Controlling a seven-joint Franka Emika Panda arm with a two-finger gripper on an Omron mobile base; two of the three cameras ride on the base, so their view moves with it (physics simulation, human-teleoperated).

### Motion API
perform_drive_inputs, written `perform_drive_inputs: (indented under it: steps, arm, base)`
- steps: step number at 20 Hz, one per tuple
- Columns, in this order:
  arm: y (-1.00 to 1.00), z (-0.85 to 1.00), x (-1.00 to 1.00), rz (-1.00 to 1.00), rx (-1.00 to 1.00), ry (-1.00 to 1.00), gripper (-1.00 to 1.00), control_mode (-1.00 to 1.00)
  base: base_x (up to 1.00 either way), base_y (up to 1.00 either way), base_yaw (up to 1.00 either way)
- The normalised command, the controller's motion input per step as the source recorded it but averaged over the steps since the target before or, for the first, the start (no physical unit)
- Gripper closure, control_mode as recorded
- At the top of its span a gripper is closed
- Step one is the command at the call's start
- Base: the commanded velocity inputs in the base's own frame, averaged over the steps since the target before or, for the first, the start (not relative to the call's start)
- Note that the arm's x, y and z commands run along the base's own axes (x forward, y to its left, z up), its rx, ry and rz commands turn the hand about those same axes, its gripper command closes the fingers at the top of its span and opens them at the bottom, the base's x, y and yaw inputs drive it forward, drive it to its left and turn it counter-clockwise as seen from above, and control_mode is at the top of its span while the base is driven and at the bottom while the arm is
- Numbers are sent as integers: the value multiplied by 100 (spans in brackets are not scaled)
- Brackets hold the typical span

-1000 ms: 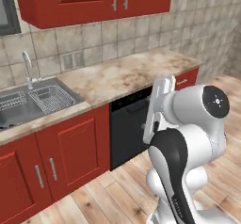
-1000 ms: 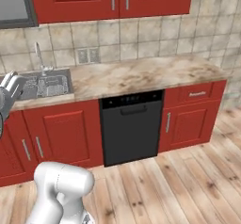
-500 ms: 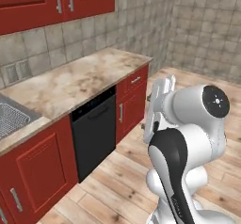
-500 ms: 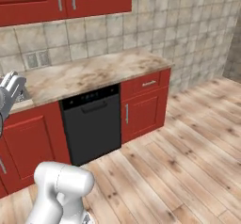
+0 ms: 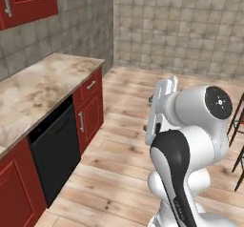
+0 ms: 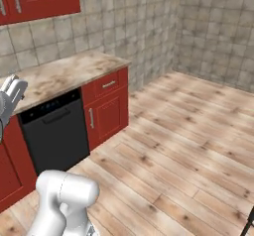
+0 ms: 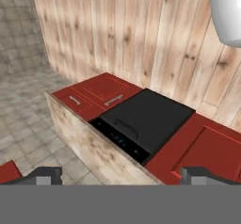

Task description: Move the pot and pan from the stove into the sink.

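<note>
From my remote seat I see the corner of a kitchen. On the left runs a beige marble counter (image 5: pixel 43 85), its top bare of any container. Under it sits a black dishwasher (image 5: pixel 55 152) with a bar handle, and just right of that a red cabinet (image 5: pixel 90 108) with one drawer above one door, both shut, so I cannot see what they hold. A red wall cupboard (image 5: pixel 26 2) hangs at the upper left, cut off by the frame edge. Right of the counter's end, open wooden floor (image 6: pixel 198 131) stretches to the tiled far wall (image 5: pixel 190 25). At the far right edge of the left base view, thin dark legs of a stool (image 5: pixel 237 135) are partly cut off.

The robot's white arm rises in the foreground and hides part of the floor. In the hand view the gripper (image 7: pixel 122 176) has its two dark tips spread wide apart, holding nothing, above the counter edge and dishwasher. Pot, pan, stove and sink lie somewhere outside these frames.
</note>
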Motion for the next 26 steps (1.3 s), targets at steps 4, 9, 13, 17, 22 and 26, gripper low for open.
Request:
perform_drive_inputs:
  steps: [4, 9, 13, 17, 22, 26]
  arm:
    - [0, 0, 0, 0, 0, 0, -100, 100]
    - [0, 0, 0, 0, 0, 0, -100, 100]
    - [0, 0, 0, 0, 0, 0, -100, 100]
    - [0, 0, 0, 0, 0, 0, -100, 100]
    - [0, 0, 0, 0, 0, 0, -100, 100]
    - [0, 0, 0, 0, 0, 0, -100, 100]
  base:
    - [0, 0, -50]
    - [0, 0, -50]
    - [0, 0, -50]
    - [0, 0, -50]
    - [0, 0, -50]
    - [0, 0, -50]
